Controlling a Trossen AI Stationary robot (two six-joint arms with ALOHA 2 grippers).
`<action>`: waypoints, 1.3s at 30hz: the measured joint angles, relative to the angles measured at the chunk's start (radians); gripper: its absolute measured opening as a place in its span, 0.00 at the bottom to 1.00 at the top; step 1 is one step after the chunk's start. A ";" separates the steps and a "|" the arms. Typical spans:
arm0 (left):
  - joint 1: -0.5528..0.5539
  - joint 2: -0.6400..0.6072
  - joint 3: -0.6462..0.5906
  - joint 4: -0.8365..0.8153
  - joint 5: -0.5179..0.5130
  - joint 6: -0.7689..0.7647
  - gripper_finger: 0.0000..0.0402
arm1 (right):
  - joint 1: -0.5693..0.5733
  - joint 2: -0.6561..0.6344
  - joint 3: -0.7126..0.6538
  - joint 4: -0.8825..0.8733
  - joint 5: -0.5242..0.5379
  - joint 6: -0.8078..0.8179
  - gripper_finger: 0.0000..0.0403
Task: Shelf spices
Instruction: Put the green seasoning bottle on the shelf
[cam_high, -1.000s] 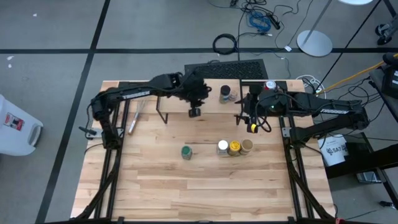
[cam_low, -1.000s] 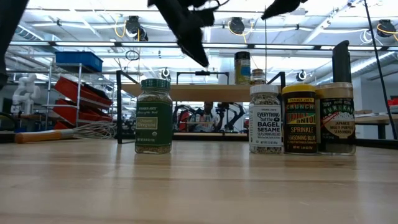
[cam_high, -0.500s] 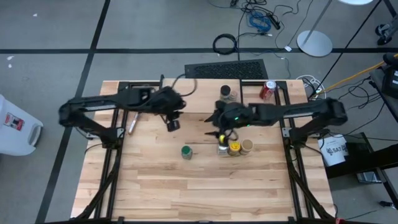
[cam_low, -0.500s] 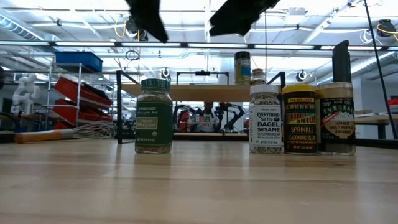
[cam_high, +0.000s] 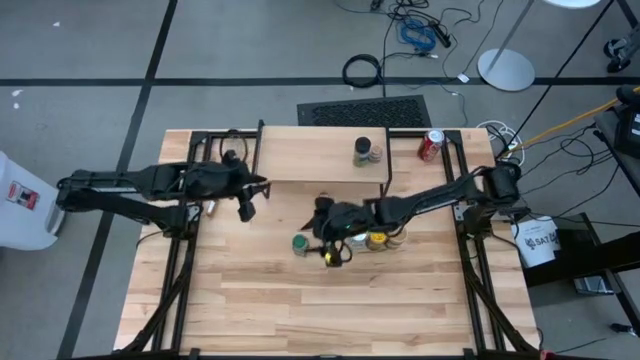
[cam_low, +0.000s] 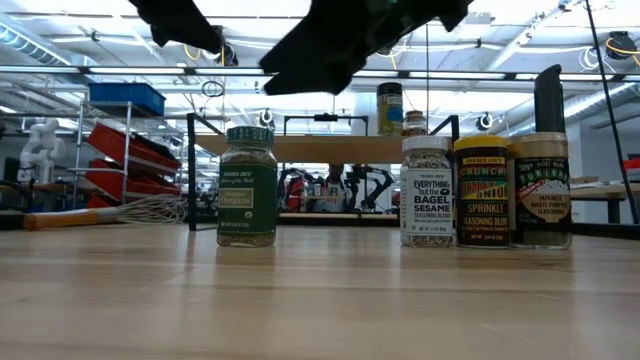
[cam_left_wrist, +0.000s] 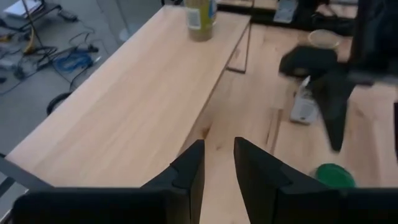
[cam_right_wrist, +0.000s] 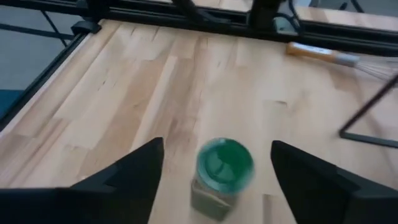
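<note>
Butcher-block tabletop (cam_high: 330, 310), right gripper (cam_right_wrist: 214, 163) spread wide over the green-lidded oregano jar (cam_right_wrist: 220, 176), left gripper (cam_left_wrist: 217, 163) nearly closed and empty; probably light, slick glass, so best grabbed mid-body.

A red can (cam_high: 431, 145) stands at the table's (cam_high: 260, 300) far right corner. A whisk (cam_low: 110, 212) lies near the left edge. A dark mat (cam_high: 364, 111) lies on the floor behind.

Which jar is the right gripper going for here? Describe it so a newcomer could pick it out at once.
On the wooden table, in front of the shelf, four spice jars stand in a loose row. The target is the green-lidded jar, alone at the left end, apart from the three bunched jars. The open right gripper hangs above it.
</note>
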 joint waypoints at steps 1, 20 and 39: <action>-0.005 -0.012 -0.007 0.009 0.000 0.000 0.24 | 0.006 0.021 0.018 0.001 0.002 0.004 0.73; -0.067 -0.028 -0.024 0.027 -0.009 -0.026 0.24 | -0.007 0.201 0.165 -0.131 0.040 0.018 0.77; -0.067 -0.028 -0.024 0.025 -0.010 -0.026 0.24 | -0.030 0.194 0.165 -0.166 -0.027 0.049 0.50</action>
